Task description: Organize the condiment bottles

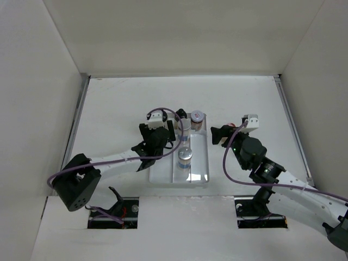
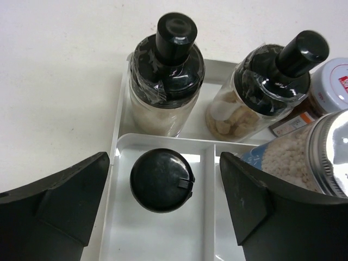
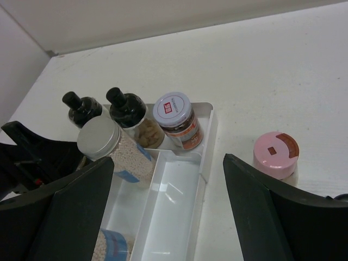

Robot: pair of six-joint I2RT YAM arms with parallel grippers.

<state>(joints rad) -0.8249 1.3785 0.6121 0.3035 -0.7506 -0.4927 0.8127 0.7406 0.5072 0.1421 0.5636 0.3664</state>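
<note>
My left gripper (image 1: 163,136) (image 2: 163,163) is open and hangs over the left compartment of the white tray (image 2: 157,234). A short black-lidded bottle (image 2: 161,179) stands there between my fingers, untouched. Two black-capped bottles (image 2: 166,76) (image 2: 272,87) and a white-lidded jar (image 2: 334,87) stand in the back compartment. A grey-lidded, blue-labelled bottle (image 3: 99,137) (image 1: 186,154) stands in the middle compartment, with a second one nearer (image 3: 111,247). My right gripper (image 1: 218,135) (image 3: 168,163) is open and empty. A pink-lidded jar (image 3: 276,155) stands on the table beside the tray, next to my right finger.
The tray's right compartment (image 3: 174,201) holds nothing. White walls enclose the table on the left, back and right. The table's metal side edges (image 1: 293,130) run along both sides.
</note>
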